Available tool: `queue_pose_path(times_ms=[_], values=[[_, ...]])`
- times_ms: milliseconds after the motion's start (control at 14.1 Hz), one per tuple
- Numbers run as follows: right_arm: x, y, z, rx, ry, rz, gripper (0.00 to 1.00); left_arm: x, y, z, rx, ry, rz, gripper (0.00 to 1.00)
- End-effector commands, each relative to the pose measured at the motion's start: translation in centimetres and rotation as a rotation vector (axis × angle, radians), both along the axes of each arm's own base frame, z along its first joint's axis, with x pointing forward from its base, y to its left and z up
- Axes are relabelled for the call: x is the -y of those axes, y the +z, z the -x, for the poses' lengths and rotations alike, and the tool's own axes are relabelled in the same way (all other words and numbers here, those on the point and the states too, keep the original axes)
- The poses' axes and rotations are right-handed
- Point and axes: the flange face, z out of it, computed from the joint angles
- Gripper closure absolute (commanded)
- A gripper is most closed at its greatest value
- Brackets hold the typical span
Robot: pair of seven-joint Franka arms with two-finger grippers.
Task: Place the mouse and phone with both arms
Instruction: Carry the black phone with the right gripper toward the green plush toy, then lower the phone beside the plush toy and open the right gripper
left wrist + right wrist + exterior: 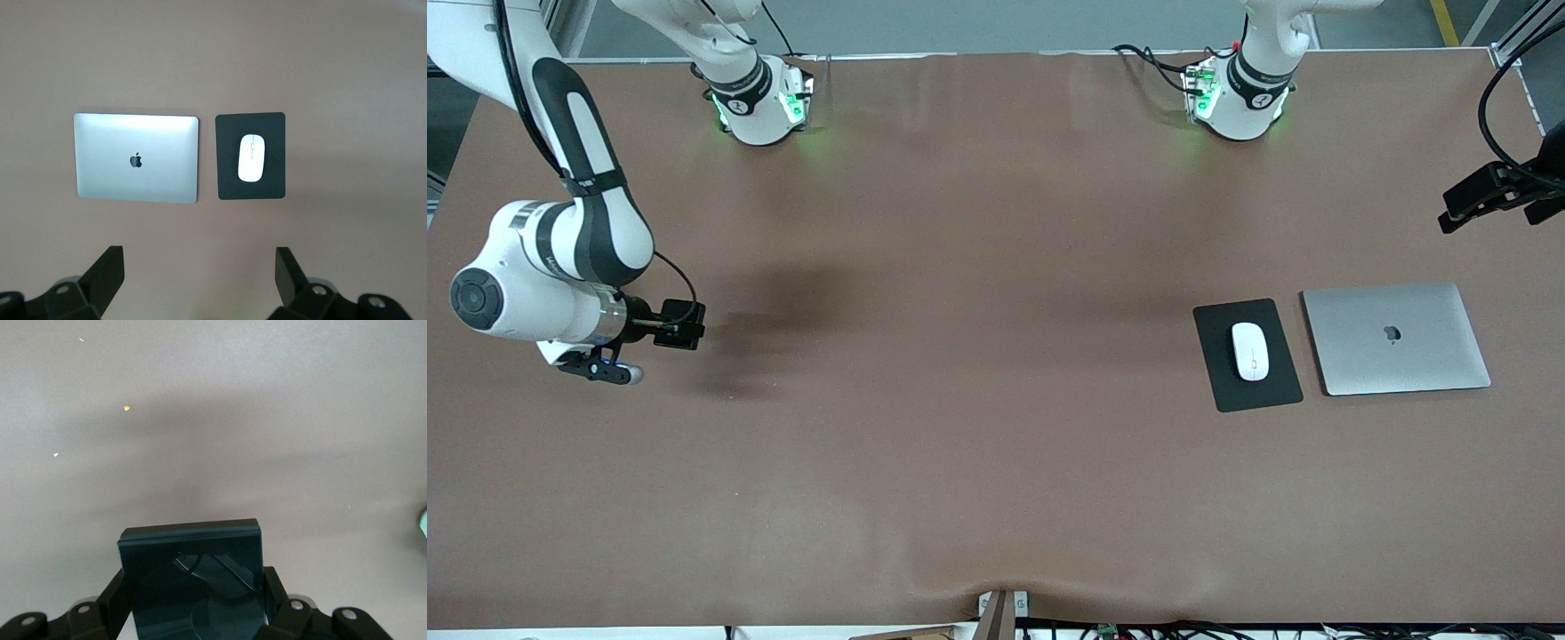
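Note:
The white oval mouse [1249, 350] [251, 158] lies on a flat black pad [1223, 384] [227, 181] toward the left arm's end of the table. The phone [687, 318] [193, 567], a black slab, is clamped between the fingers of my right gripper [671, 328] [197, 590], which hangs over bare table at the right arm's end. My left gripper [1489, 201] [199, 261] is high over the table's edge at the left arm's end, open, with nothing between its fingers. It looks down on the mouse and pad.
A shut silver laptop [1396, 338] [137, 158] lies beside the pad, closer to the left arm's end. Brown table cover [960, 400] stretches between the two grippers. Both arm bases stand lit green along the table's back edge.

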Motion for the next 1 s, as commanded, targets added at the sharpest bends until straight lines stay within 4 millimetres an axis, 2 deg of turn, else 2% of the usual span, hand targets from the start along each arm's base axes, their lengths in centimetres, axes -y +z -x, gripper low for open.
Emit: queue_pose_path(times_ms=[0,214,498,712,783,925], values=[[1.5,-0.3,1.4,0.034,0.049,0.004,1.00,0.1,0.1,0.0,0.012,0.010,0.022,0.00],[3.4,-1.3,2.1,0.029,0.063,0.005,1.00,0.2,0.1,0.0,0.012,0.009,0.022,0.00],[3.6,-5.4,4.8,0.122,0.102,0.061,1.00,0.4,0.1,0.1,0.010,0.006,0.022,0.00],[5.6,-6.3,5.5,0.114,0.104,0.064,1.00,0.5,0.2,0.1,0.012,0.004,0.024,0.00],[6.4,-7.1,5.9,0.108,0.117,0.060,1.00,0.5,0.2,0.1,0.012,0.004,0.024,0.00],[6.8,-8.0,6.8,0.128,0.129,0.067,1.00,0.5,0.2,0.1,0.012,0.005,0.035,0.00]])
